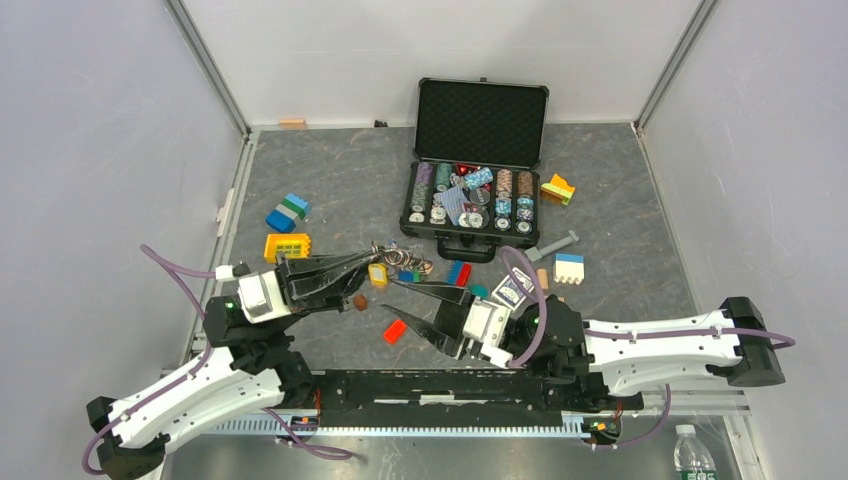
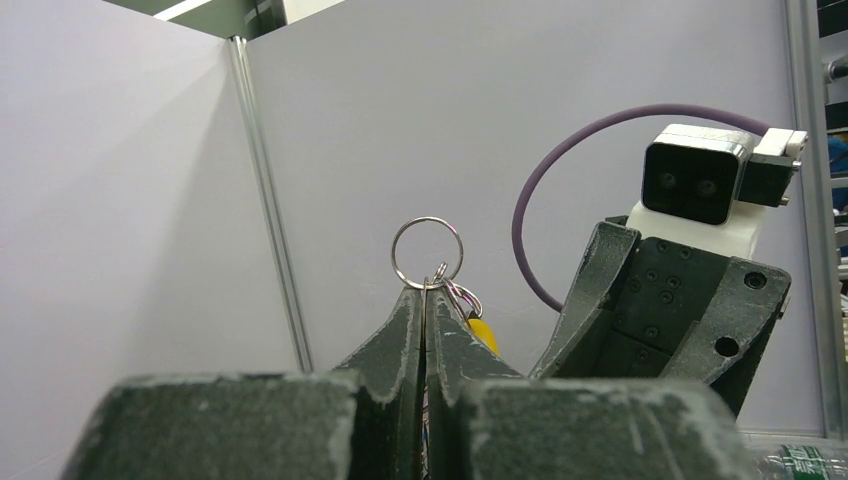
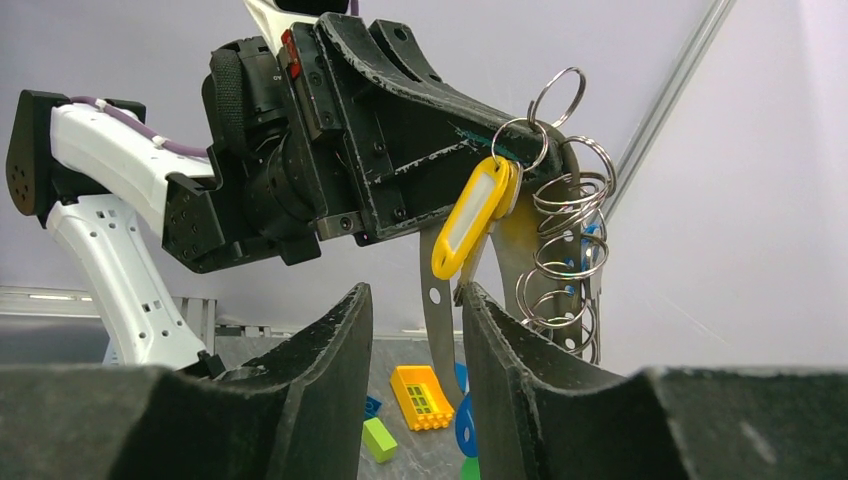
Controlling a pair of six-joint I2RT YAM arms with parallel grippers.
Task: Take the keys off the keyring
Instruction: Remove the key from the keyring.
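Step in hand: stripping a key off, none visibly freed yet. Left gripper (image 1: 385,257) is clamped tight on the keyring (image 1: 400,258), holding the bunch clear of the table (image 1: 330,180). Right gripper (image 3: 415,295) sits just below it, jaws spread, gripping nothing. Keys (image 3: 437,300) hang off the ring. One silver blade drops into the gap between the right fingers, and the yellow-headed key (image 3: 475,215) is just above one fingertip. Next move, I'd say: close on one blade, then walk its head round the wire to the split end. Left must hold firm or the bunch twists.
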